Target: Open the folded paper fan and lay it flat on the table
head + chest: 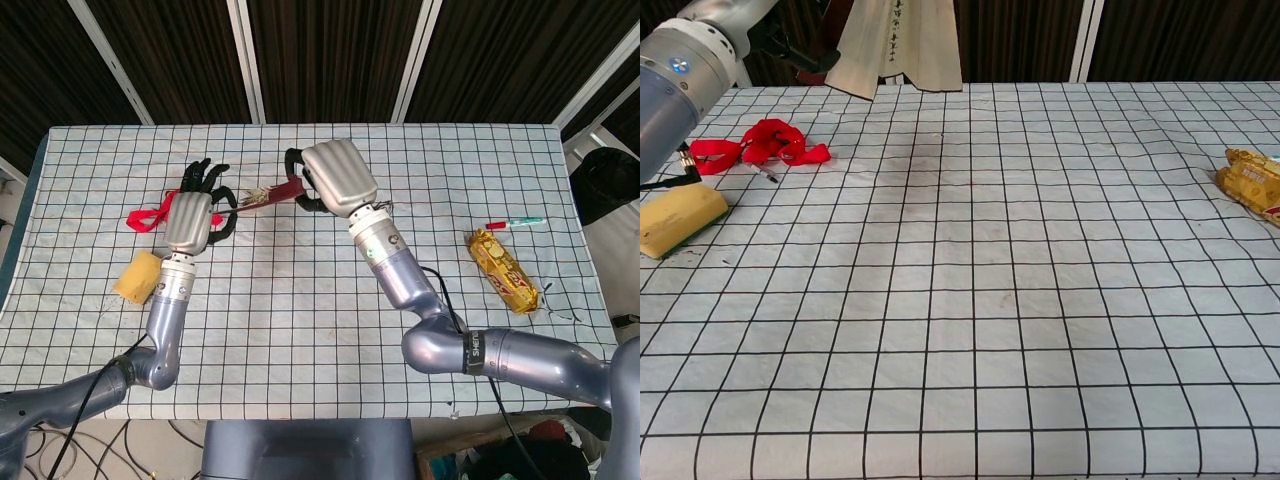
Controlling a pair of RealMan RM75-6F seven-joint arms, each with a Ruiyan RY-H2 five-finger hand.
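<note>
The paper fan (268, 194) hangs in the air above the back of the table, stretched between both hands, with its dark red guard stick showing nearly edge-on. In the chest view its cream paper with dark writing (902, 45) hangs spread at the top edge, clear of the cloth. My right hand (338, 176) grips the fan's right end from the side. My left hand (194, 212) pinches the left end between thumb and a finger, its other dark fingers (205, 177) spread. The chest view shows only the left forearm (685, 65) and part of the left hand.
A red ribbon (148, 213) (760, 140) lies at the back left, with a small pen (765, 173) beside it. A yellow sponge (140, 275) (678, 218) lies in front of them. At the right lie a gold snack packet (505, 268) (1252, 180) and a marker (515, 222).
</note>
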